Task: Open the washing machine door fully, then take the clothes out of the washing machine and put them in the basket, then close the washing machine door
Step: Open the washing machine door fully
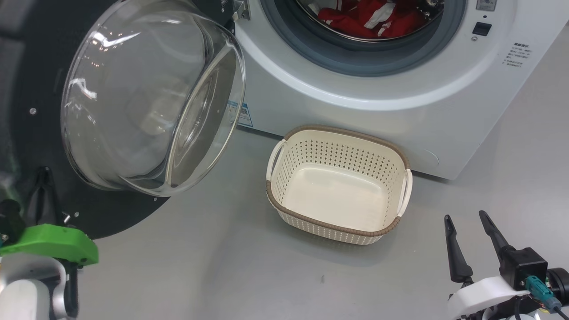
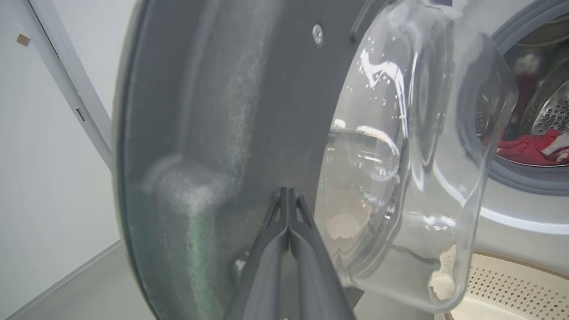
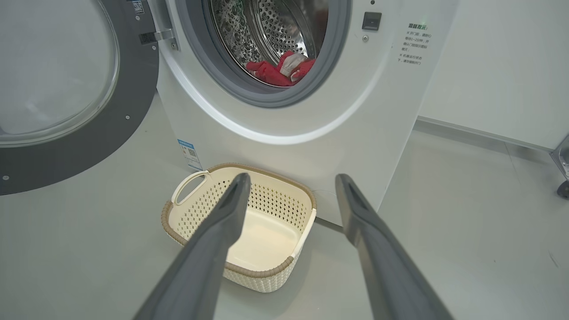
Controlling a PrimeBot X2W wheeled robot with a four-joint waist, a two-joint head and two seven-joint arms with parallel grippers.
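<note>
Far to the left of the basket [image 1: 338, 130], the left gripper [image 2: 288, 192] has its two dark fingers pressed flat together, nothing between them. The tips point at the dark inner face of the washing machine door [image 1: 151, 98], low down and just beside the clear glass bowl. Whether they actually touch that face cannot be told. The door stands swung out wide to the basket's left, with its bowl bulging toward the basket.

The basket sits upright on the grey floor [image 1: 200, 266], its cream bottom in plain sight. Its far rim is close against the white front of the washing machine [image 1: 355, 98], which rises directly behind it. Above and behind the basket, the clothes [image 1: 369, 20] lie in a red heap with white trim at the bottom of the steel drum, inside the grey gasket.

To the right of the basket and nearer the robot, the right gripper [image 1: 464, 216] hangs above the floor, well apart from the basket. Its fingers are spread wide, holding and touching nothing.
</note>
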